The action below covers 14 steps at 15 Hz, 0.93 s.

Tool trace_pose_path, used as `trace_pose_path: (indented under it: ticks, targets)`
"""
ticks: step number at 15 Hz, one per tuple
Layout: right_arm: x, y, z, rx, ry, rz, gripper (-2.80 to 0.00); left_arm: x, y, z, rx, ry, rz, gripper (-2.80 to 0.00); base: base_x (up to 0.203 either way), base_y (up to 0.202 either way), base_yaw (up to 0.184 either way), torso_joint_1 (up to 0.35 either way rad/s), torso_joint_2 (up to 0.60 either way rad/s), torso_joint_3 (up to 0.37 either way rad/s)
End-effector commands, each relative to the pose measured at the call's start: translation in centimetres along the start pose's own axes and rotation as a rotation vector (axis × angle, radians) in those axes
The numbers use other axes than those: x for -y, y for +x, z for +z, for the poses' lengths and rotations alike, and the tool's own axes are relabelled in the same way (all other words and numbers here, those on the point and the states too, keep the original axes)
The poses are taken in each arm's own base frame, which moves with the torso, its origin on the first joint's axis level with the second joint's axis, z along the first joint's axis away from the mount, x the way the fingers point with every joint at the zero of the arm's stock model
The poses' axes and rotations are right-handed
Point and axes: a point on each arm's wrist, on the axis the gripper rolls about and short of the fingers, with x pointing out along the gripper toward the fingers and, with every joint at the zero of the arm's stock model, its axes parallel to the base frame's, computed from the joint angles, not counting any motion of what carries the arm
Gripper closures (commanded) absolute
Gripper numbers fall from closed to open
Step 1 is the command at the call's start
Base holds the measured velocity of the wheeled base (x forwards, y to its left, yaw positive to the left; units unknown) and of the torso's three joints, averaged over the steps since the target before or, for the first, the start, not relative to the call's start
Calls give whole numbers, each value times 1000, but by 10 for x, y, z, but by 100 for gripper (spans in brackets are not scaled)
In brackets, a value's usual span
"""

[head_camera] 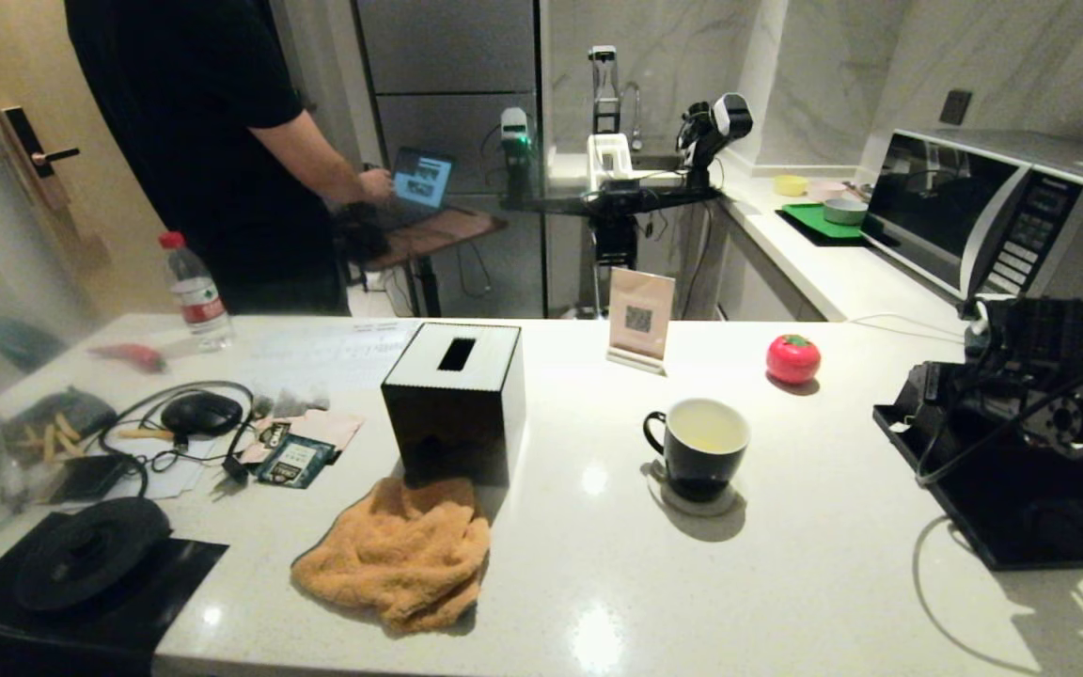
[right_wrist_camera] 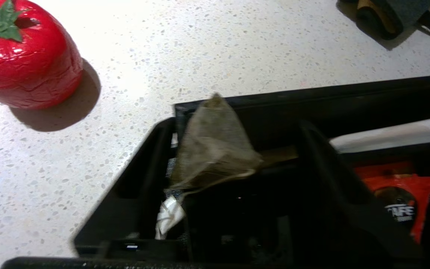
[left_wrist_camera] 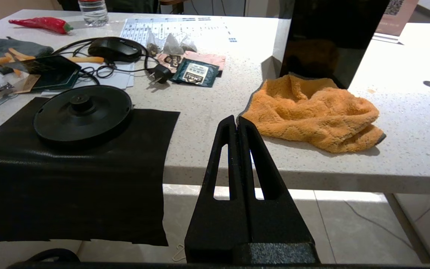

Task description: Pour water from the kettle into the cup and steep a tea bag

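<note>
On the left of the worktop (head_camera: 598, 583) we see the round black kettle base (head_camera: 90, 550) bare on its dark mat (left_wrist_camera: 69, 175); the kettle itself shows in none of our views. Our left gripper (left_wrist_camera: 236, 118) hangs parked just off the front edge, jaws pressed shut on nothing, facing the orange cloth (head_camera: 400, 555) that lies in front of the black tissue box (head_camera: 455, 400). Further right stands the cup (head_camera: 698, 448) on a coaster, and pale yellowish water (head_camera: 706, 430) already sits in it, so we judge the pouring done. Right again, past the red tomato-shaped object (head_camera: 793, 358), our right gripper (right_wrist_camera: 233, 164) reaches down into the black tray (head_camera: 1021, 512). Its dark fingers (right_wrist_camera: 151, 168) stand on either side of the tea bag (right_wrist_camera: 215, 149), which is upright at the tray's far-left corner. The jaws look partly closed, but we cannot tell whether they grip it yet. What is left, as we see it: securing the bag, carrying it left to the cup and dipping it in
</note>
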Motion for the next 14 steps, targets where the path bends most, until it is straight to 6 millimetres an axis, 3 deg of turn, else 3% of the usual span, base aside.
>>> trace_pose_path:
  ticks: [1,14]
  targets:
    - [0,0,0,3,0,-3,0,0,0,0,0,-2,0,0,0,0,0,0,0,0]
    - [1,-8,12,51,4,-7,0,0,0,0,0,0,0,0,0,0,0,0,0,0]
